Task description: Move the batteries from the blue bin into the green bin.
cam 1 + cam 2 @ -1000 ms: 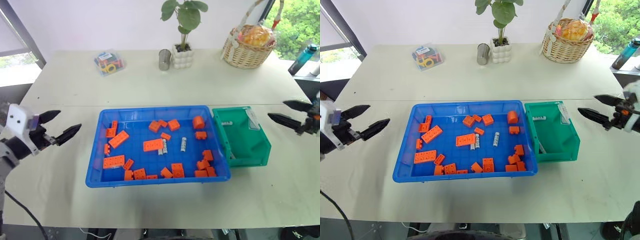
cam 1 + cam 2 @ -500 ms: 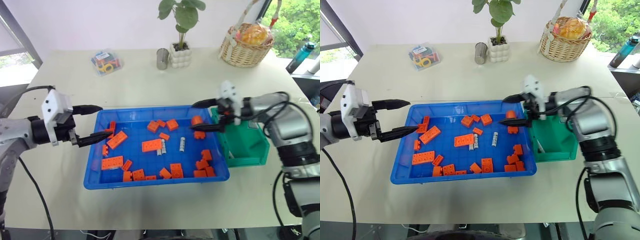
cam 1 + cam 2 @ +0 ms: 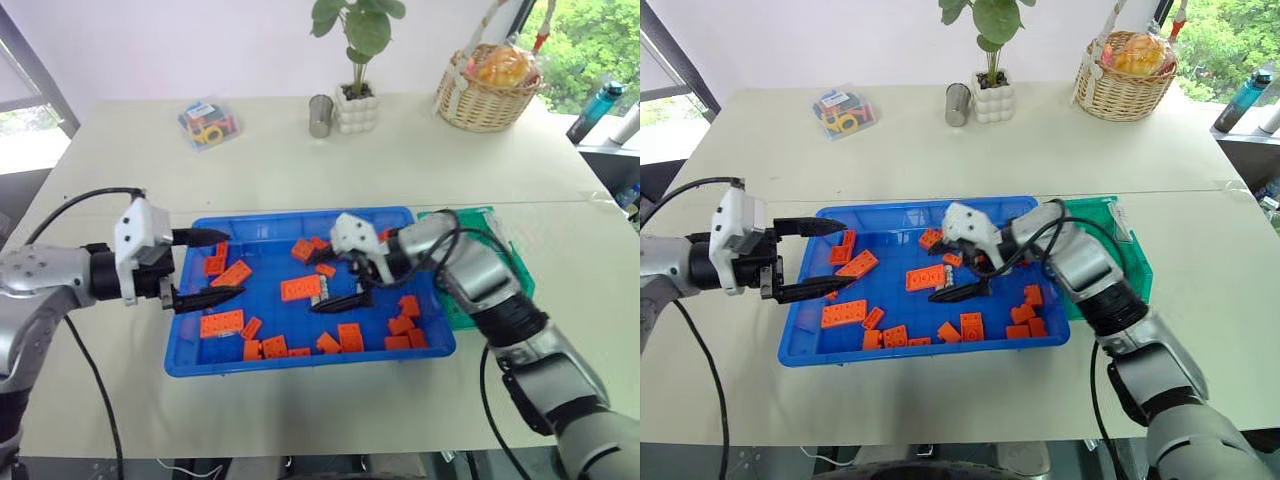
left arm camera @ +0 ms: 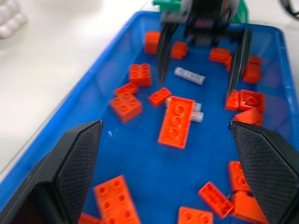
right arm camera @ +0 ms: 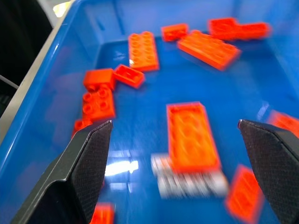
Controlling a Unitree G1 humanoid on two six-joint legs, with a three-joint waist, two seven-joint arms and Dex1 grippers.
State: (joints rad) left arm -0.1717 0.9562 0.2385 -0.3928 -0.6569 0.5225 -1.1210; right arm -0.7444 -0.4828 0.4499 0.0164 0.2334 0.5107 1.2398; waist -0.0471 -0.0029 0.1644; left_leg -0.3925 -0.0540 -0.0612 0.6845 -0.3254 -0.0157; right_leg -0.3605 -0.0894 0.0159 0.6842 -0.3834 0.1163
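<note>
Right gripper [image 3: 335,279] is spread wide over the middle of the blue bin [image 3: 300,358], its two black fingers straddling the batteries [image 4: 189,75] and empty as far as I can see. Two more batteries sit pressed against the end of a long orange brick [image 4: 176,122], and that pairing worries me: if I close on them as they lie, one finger may catch the brick's edge and either lift it along or flick the batteries away across the slick blue floor. Being round, they would probably roll toward the other orange bricks [image 3: 225,323] scattered around and end up harder to reach. Left gripper [image 3: 205,267] is also open, holding nothing, just inside the bin's left wall, pointing toward the right one; if I bring both in at once I risk the fingers knocking together. The green bin [image 3: 497,228] stands touching the blue bin's right end, partly hidden behind my right arm, so carrying across means clearing the blue rim without clipping it. Everything rests on a pale tabletop [image 3: 300,170]; toward its far edge are a potted plant [image 3: 358,50], a small metal cup [image 3: 319,115], a wicker basket [image 3: 490,85] and a clear box of coloured bits [image 3: 204,122], with a window and greenery beyond.
</note>
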